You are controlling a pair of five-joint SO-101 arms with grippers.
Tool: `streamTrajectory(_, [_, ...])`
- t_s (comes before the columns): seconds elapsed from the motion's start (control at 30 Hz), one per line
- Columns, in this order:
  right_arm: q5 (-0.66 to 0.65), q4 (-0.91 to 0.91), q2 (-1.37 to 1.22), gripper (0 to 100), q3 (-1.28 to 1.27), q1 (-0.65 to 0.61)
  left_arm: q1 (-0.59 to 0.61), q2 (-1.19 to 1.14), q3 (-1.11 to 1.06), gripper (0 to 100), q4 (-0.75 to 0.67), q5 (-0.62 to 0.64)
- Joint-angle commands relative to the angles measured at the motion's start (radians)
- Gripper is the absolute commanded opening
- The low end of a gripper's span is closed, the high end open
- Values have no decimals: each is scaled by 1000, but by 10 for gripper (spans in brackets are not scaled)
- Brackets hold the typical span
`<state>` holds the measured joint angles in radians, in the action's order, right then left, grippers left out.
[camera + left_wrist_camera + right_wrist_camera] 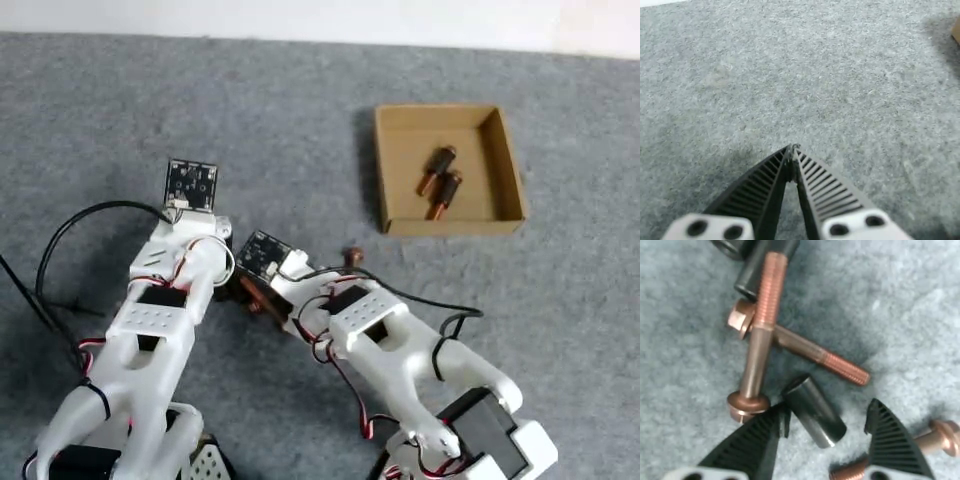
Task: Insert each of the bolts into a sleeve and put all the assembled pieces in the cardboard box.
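left hand closed, empty, carpet ahead | right hand spread astride sleeve, bolts beside

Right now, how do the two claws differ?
The left claw is shut; the right claw is open. The left claw hangs over bare carpet; the right claw straddles a dark sleeve, with copper bolts beside it. Both are black and ribbed.

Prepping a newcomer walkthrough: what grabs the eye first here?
The box, upper right in the high view, already holds two assembled pieces. In the right wrist view, the open right gripper frames a dark sleeve beside two crossed copper bolts. The left gripper is shut over bare carpet.
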<state>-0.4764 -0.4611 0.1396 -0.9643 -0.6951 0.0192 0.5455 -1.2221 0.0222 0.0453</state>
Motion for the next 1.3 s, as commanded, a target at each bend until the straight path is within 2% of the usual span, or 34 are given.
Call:
streamTrajectory(0.0, [-8,42,-24,235,42,-4,8,-4,51,7,-20,6])
streamTrajectory(0.23, [-5,38,-25,221,42,-4,8,-4,51,7,-20,6])
streamTrajectory(0.43, [-8,38,-25,0,42,-4,8,-4,51,7,-20,6])
streamTrajectory(0.77, [-3,38,-1,5,53,53,8,-4,51,7,-20,6])
streamTrajectory(0.93, [8,38,174,5,45,88,8,-4,51,7,-20,6])
streamTrajectory(1.07, [106,45,361,5,-25,179,8,-4,51,7,-20,6])
streamTrajectory(1.27, [192,217,542,5,-151,285,8,-4,51,7,-20,6])
